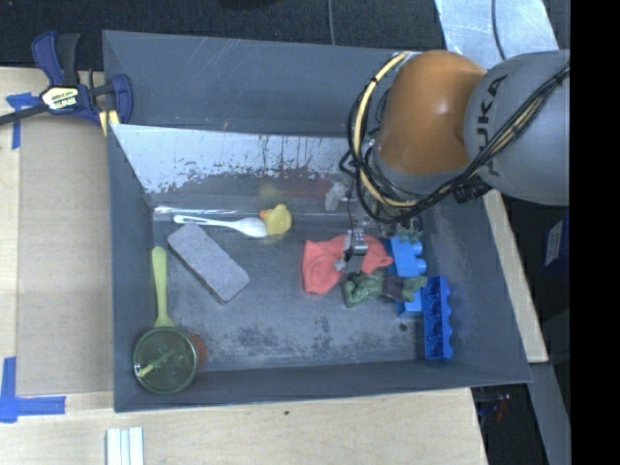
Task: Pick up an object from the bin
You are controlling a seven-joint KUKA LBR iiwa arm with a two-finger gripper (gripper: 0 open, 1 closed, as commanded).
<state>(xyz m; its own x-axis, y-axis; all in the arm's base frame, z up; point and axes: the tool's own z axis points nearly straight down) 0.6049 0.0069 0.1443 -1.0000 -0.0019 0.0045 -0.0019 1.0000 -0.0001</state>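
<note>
My gripper point(355, 251) reaches down under the orange-covered wrist to the right middle of the bin, its fingertips on the right edge of a crumpled red cloth point(323, 263). A dark green toy figure point(363, 288) lies just below the fingertips. Blue plastic bricks point(408, 260) sit right of the gripper.
A long blue brick block point(436, 320) stands by the right wall. A white plastic spoon point(223, 223) and a yellow lump point(277, 220) lie at the back. A grey sponge block point(207, 263) and a green strainer with a long handle point(163, 342) lie at left.
</note>
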